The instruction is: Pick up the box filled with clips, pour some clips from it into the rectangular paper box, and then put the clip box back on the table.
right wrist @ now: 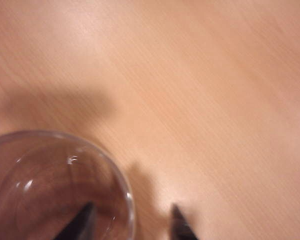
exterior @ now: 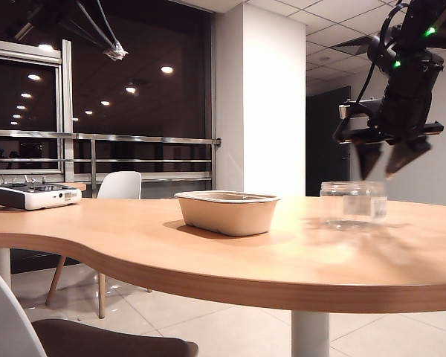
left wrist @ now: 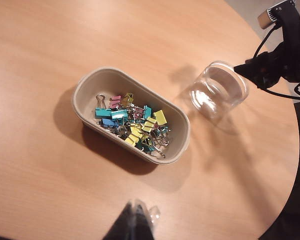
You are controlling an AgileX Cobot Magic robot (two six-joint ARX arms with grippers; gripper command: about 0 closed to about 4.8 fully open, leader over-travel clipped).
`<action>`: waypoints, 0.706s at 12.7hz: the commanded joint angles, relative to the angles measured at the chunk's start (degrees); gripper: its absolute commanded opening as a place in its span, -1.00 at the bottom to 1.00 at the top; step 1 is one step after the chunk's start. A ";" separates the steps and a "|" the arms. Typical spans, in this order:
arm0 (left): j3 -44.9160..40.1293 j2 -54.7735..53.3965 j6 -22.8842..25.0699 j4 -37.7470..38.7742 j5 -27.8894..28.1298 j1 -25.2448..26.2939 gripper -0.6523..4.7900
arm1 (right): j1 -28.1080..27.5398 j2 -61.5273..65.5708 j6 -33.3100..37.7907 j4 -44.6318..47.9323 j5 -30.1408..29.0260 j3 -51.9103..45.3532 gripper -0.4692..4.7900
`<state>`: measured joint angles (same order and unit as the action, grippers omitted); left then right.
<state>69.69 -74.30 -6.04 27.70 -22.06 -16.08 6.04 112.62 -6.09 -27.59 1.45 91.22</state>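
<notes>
A: Where's the right gripper (exterior: 390, 158)?
B: Upper right of the exterior view, blurred, jaws spread, above the jar (exterior: 354, 202), apart from it.
A: The left gripper (left wrist: 135, 220)?
B: Only its tips show, low in its wrist view, pressed together on nothing.
A: The clips (left wrist: 132, 125)?
B: In the tray (left wrist: 85, 92); its wall hides them from the side. The jar stands upright just beside it, looking empty.
A: Around them?
B: A wood table (exterior: 97, 238), a controller (exterior: 33, 195) far left, dark windows behind.

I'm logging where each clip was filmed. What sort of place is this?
Probably an office or meeting room at night: a large wood-topped table, a white chair, dark windows reflecting ceiling lights, and a railing.
</notes>
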 commanded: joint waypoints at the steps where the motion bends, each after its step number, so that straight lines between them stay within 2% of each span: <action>1: 0.09 0.20 0.02 -0.31 -0.22 -0.02 -0.78 | 0.07 -1.70 0.11 -1.33 -0.09 2.82 0.05; 2: 0.09 0.17 0.02 -0.33 -0.24 -0.02 -0.78 | 0.20 -2.49 0.11 -1.31 -0.11 3.41 0.05; 3: 0.13 0.22 0.02 -0.55 -0.57 -0.02 -0.78 | 0.22 -6.29 0.11 -1.29 -0.09 4.96 -0.47; 4: 0.13 0.35 0.07 -0.70 -1.36 -0.02 -0.78 | 0.22 -7.76 0.07 -1.25 -0.09 5.20 -0.58; 6: 0.20 1.03 0.11 -1.73 -1.70 -0.02 -0.78 | 0.22 -11.85 0.13 -1.29 -0.13 5.53 -0.66; 7: 0.20 1.99 0.24 -2.16 -1.53 -0.02 -0.78 | 0.22 -14.23 0.22 -1.44 -0.09 5.51 -0.83; 8: 0.17 3.34 0.28 -2.60 -0.85 -0.02 -0.78 | 0.22 -16.70 2.14 -2.89 -0.09 5.51 -0.83; 9: -1.64 13.38 6.40 -3.19 6.05 -0.02 -0.78 | 1.95 -30.03 6.01 1.27 -0.07 0.04 -0.83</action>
<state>69.25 -62.92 -1.15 25.34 -17.23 -16.10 6.83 84.77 -0.01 -30.83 1.52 93.56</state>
